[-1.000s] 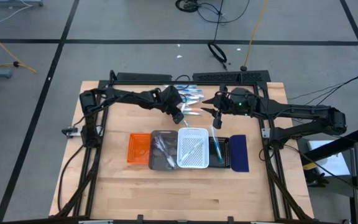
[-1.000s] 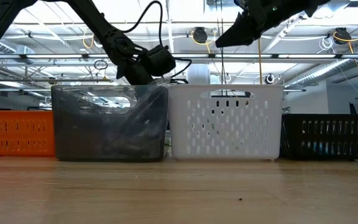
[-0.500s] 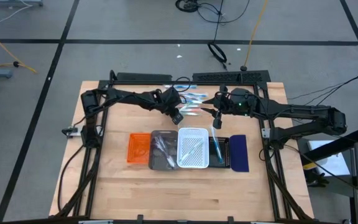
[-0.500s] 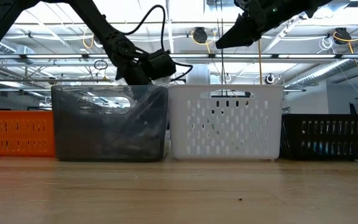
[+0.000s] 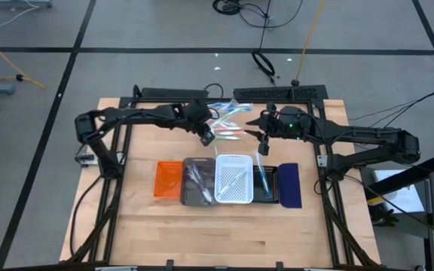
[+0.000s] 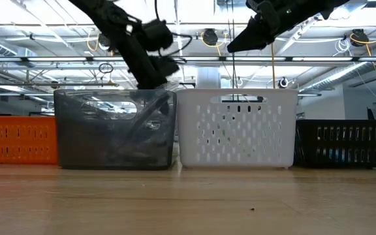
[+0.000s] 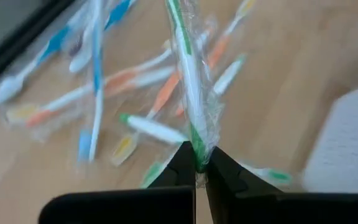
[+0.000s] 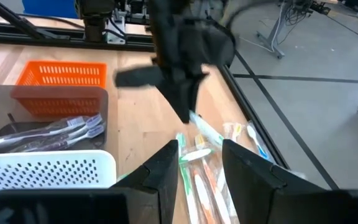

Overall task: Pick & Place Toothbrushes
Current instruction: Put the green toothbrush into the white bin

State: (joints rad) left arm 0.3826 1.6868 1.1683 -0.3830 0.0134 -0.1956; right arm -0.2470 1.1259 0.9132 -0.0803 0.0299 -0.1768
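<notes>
A loose pile of wrapped toothbrushes (image 5: 230, 120) in white, green, blue and orange lies on the far middle of the table. My left gripper (image 5: 208, 136) hangs just beside the pile's near side, shut on one green-and-white toothbrush (image 7: 190, 93) in a clear wrapper. The right wrist view shows that gripper (image 8: 186, 115) with the brush (image 8: 205, 133) sticking out below it. My right gripper (image 5: 263, 140) stays open in the air to the right of the pile, with nothing between its fingers (image 8: 166, 169). My left gripper pinches the green-and-white toothbrush at one end (image 7: 198, 154) between its two fingertips. The fingers slant down from the table's left side and lie along the brush. The brush sticks out beyond the tips over the pile; whether its far end touches the pile I cannot tell.
A row of trays stands at mid-table: orange (image 5: 167, 179), grey (image 5: 197, 184) with several brushes, white (image 5: 233, 179) with one, black (image 5: 266, 183), navy (image 5: 290, 184). A black frame (image 5: 277, 92) borders the far edge. Bare wood lies toward the near edge.
My left gripper has risen from the pile and drawn a little toward the table's left edge. The green-and-white toothbrush has come up with it, out of the pile.
</notes>
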